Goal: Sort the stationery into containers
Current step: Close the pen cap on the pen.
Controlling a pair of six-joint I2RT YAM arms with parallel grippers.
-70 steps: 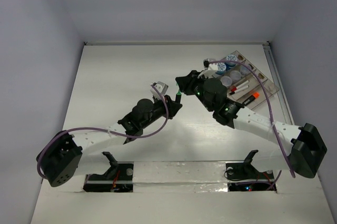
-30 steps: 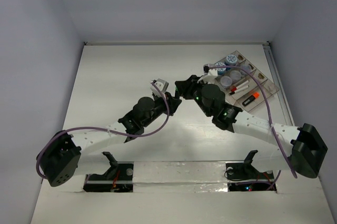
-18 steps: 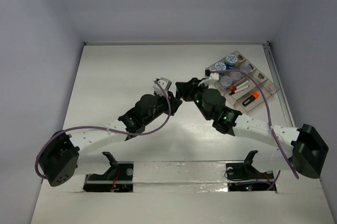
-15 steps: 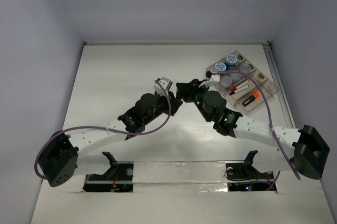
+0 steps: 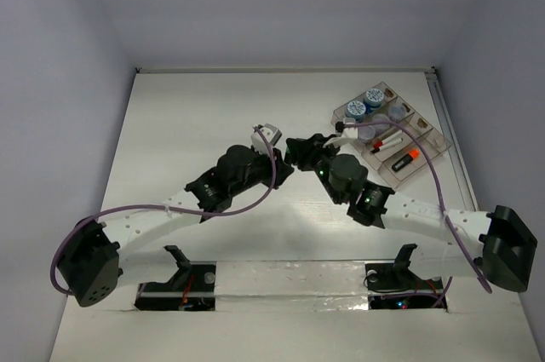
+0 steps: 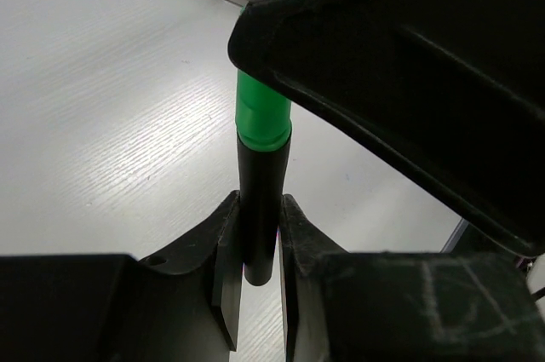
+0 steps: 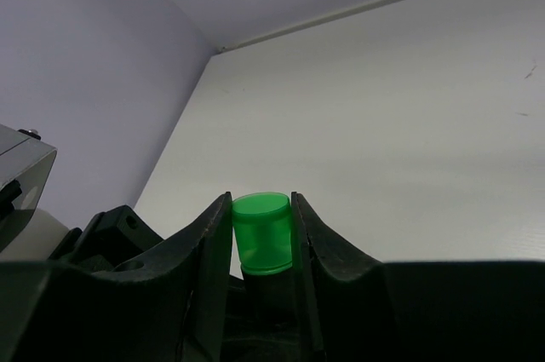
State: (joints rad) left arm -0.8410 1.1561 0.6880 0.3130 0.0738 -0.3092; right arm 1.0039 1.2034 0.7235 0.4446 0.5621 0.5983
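Both arms meet over the middle of the tabletop (image 5: 187,123), with one green highlighter (image 6: 259,200) held between them. The left pincer (image 6: 257,230) is closed on the highlighter's black barrel, one finger pressed to each side of it. The right pincer (image 7: 261,205) is clamped on its green cap (image 7: 261,238), its fingers (image 7: 215,234) flat against the cap's sides. The highlighter hangs above the tabletop and touches nothing but the two pincers.

In the overhead view the clear tray (image 5: 428,154) sits at the far right of the tabletop, well apart from where the pincers meet. Its far compartments hold round blue-lidded pots (image 5: 371,96). Nearer compartments hold a white pen (image 5: 385,142) and an orange-tipped highlighter (image 5: 404,158)
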